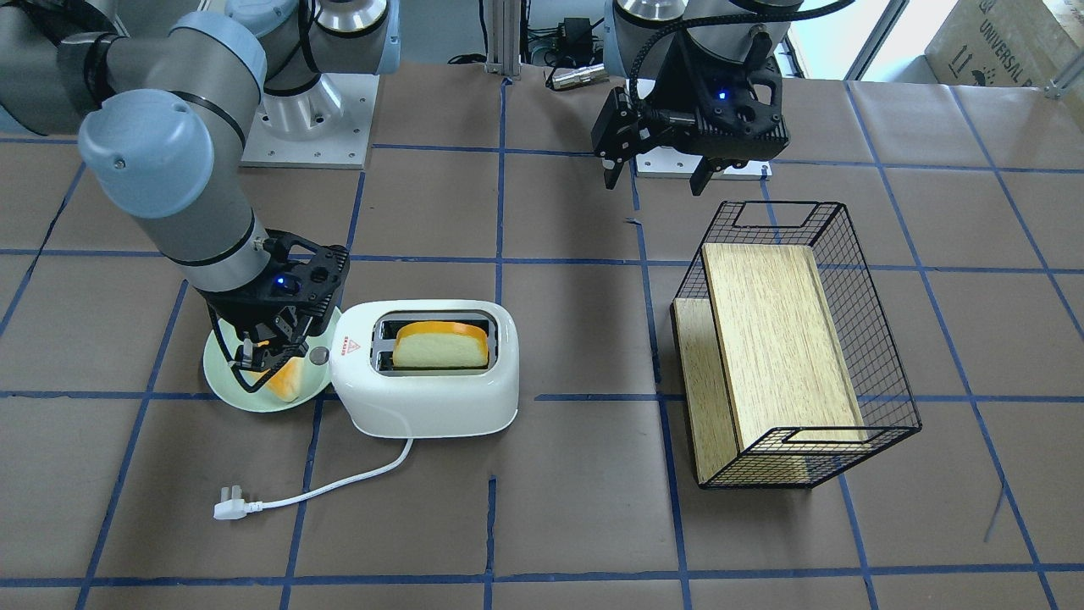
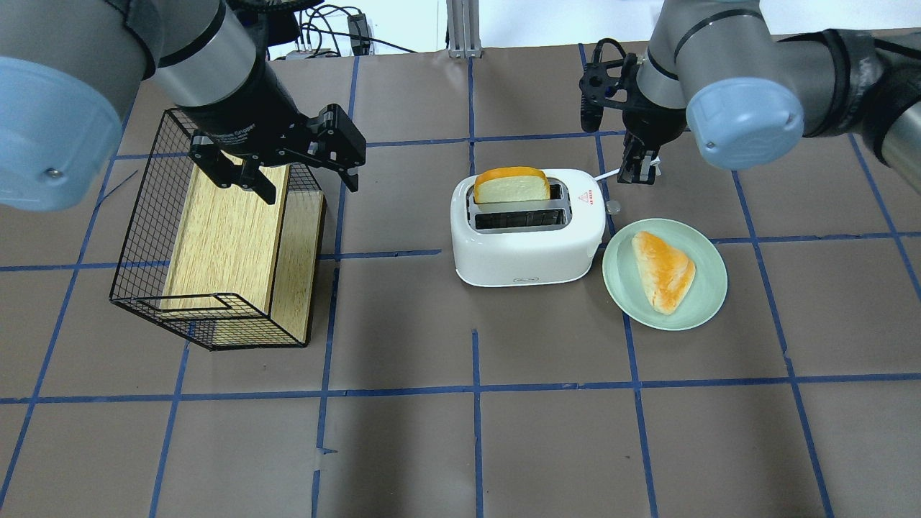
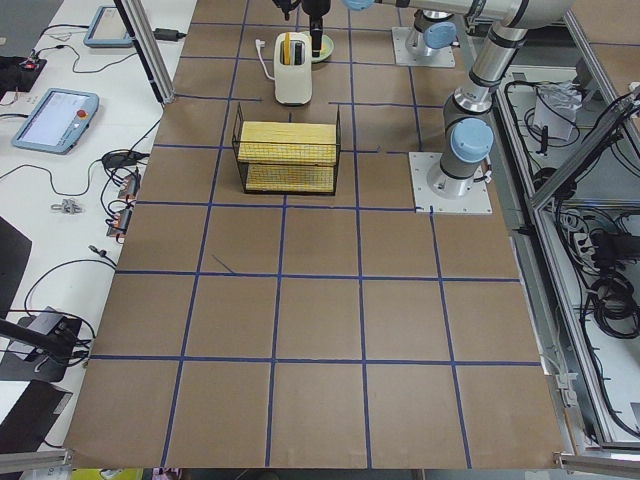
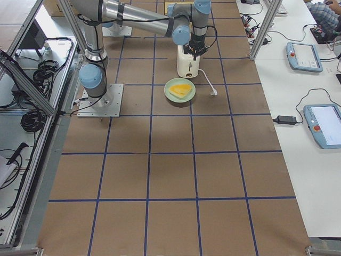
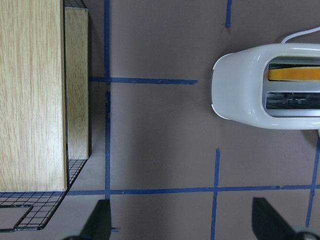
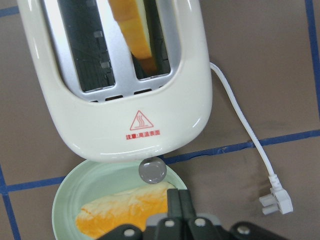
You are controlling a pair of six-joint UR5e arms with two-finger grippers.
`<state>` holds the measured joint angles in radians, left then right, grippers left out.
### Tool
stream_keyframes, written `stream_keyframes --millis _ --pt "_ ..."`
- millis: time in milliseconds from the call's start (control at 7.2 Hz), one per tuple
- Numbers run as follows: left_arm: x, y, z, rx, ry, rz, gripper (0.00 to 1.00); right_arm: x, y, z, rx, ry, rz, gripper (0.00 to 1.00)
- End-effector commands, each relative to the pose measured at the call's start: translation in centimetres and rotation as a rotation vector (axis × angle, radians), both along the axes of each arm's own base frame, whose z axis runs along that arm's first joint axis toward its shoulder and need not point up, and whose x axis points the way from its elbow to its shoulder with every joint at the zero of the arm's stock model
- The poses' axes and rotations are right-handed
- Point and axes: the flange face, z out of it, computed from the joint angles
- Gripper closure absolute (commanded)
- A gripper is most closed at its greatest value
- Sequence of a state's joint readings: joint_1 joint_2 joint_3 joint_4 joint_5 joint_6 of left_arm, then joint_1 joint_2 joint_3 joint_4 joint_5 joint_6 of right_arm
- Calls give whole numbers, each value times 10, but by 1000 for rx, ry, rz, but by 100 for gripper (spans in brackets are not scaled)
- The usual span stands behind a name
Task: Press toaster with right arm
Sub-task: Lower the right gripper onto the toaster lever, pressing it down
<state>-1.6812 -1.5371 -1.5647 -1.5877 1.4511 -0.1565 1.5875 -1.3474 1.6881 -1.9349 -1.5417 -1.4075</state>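
Note:
The white two-slot toaster point(image 1: 423, 407) stands on the table with a slice of bread point(image 1: 440, 346) upright in one slot. It also shows in the overhead view point(image 2: 529, 248) and the right wrist view point(image 6: 125, 110). Its grey knob point(image 6: 152, 171) sticks out of the end with the red triangle mark. My right gripper point(image 1: 261, 357) is shut and empty. It hangs just off that end, over the plate's edge, with its fingertips point(image 6: 178, 197) close to the knob. My left gripper point(image 2: 295, 180) is open and empty above the table beside the wire basket's near end.
A pale green plate point(image 2: 709, 298) with a bread slice point(image 2: 663, 270) lies beside the toaster's knob end. The toaster's white cord ends in a plug point(image 1: 230, 507) on the table. A black wire basket point(image 2: 144, 237) holding wooden boards stands upright on the robot's left.

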Motion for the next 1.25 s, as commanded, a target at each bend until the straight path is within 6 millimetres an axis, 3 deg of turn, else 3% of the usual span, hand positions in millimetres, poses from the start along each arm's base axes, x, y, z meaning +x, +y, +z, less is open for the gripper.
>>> stream_keyframes --millis 0,1111 --pt "0 0 0 0 0 0 0 -1 12 -28 -6 14 71 92" --pt "0 0 0 0 0 0 0 -1 14 -45 -15 13 102 92"
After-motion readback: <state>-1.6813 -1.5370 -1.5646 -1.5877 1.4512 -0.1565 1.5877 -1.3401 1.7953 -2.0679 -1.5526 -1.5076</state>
